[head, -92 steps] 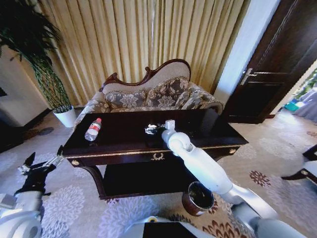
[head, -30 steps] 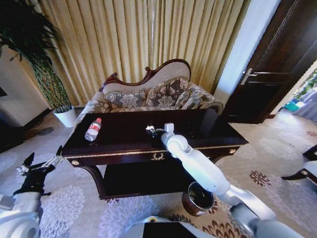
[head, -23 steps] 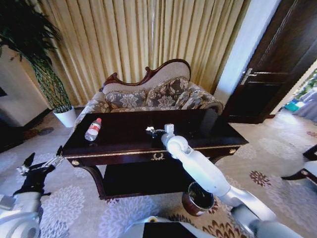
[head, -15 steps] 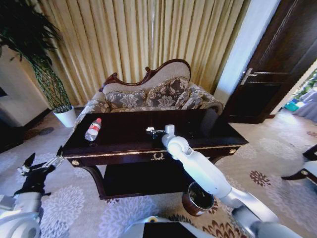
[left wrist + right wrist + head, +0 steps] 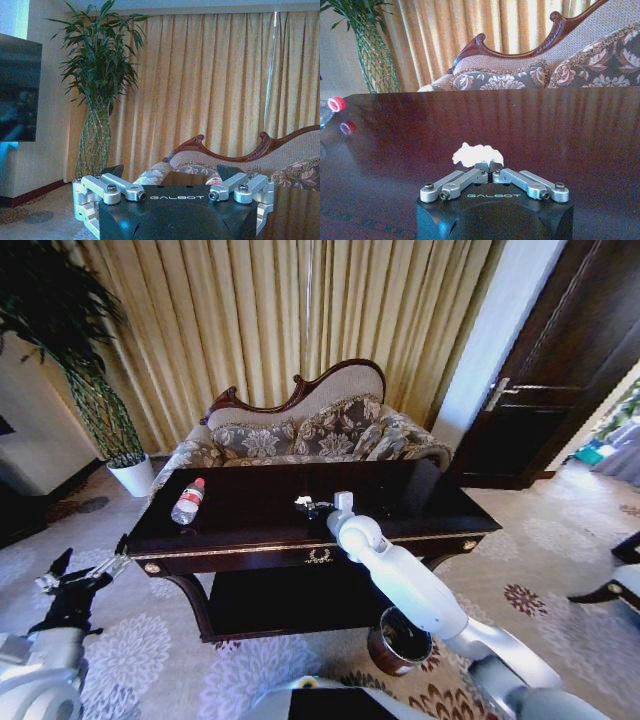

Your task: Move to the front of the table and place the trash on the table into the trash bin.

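Note:
The dark glossy table point(image 5: 250, 525) stands before me with gold trim along its front. My right gripper point(image 5: 306, 504) reaches over its middle and is shut just in front of the crumpled white paper wad point(image 5: 477, 154), with the jaws closed together. A clear bottle with a red cap point(image 5: 187, 500) lies near the table's left end; its cap point(image 5: 336, 103) shows in the right wrist view. The reddish-brown trash bin point(image 5: 400, 639) stands on the carpet below the table's right front, under my right arm. My left gripper point(image 5: 80, 578) is held open above table height at the left, off the table.
A patterned sofa point(image 5: 310, 430) sits behind the table against gold curtains. A tall plant in a white pot point(image 5: 130, 475) stands at the back left. A dark door point(image 5: 560, 370) is at the right. Patterned carpet spreads around the table.
The right gripper has closed just in front of the paper wad, which looked larger and looser beside it 3 s ago. In the last second it has barely moved. The left arm stays still.

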Robot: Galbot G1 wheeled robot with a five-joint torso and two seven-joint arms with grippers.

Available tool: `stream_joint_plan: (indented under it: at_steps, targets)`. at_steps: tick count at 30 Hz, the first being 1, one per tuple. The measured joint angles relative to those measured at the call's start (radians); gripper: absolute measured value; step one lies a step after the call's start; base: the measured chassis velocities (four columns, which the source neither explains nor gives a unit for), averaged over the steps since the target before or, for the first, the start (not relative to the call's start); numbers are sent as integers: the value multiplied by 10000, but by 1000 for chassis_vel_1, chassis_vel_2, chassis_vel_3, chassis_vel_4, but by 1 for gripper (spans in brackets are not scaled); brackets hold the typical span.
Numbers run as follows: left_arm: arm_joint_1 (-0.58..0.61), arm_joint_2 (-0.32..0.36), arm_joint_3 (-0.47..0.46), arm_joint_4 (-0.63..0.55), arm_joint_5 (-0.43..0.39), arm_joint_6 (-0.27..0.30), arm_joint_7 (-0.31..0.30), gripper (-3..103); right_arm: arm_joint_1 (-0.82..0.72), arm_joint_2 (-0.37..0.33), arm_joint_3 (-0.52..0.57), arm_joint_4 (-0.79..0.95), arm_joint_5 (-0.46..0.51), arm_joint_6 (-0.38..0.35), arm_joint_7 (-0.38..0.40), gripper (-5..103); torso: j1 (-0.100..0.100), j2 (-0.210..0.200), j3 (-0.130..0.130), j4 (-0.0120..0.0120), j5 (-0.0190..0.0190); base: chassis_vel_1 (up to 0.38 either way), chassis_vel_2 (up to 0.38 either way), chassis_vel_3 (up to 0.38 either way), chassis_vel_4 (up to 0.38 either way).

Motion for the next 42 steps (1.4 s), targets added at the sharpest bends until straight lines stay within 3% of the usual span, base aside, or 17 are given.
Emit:
stream_joint_plan:
  at_steps: [8,21,36,42]
  targets:
    - [-31,-5,6,14,0,-5,2,100,-43,-20,24,5,-28,90,-87,0,0,0,0,0,0,0,0,0,0]
    - [-45,23,32,-26,-2,-7,19,100,-210,-223,430,168,-177,953,-587,0,0,0,0,1,0,0,0,0,0]
    - [-108,333,117,41,-196,-130,228,100,-1564,-1040,2466,547,-715,1921,-1477,0,0,0,0,-1,2,0,0,0,0]
    - [-121,520,126,146,-382,-155,308,100,-1973,-1391,3011,475,-1522,2698,-2022,0,0,0,0,0,0,0,0,0,0]
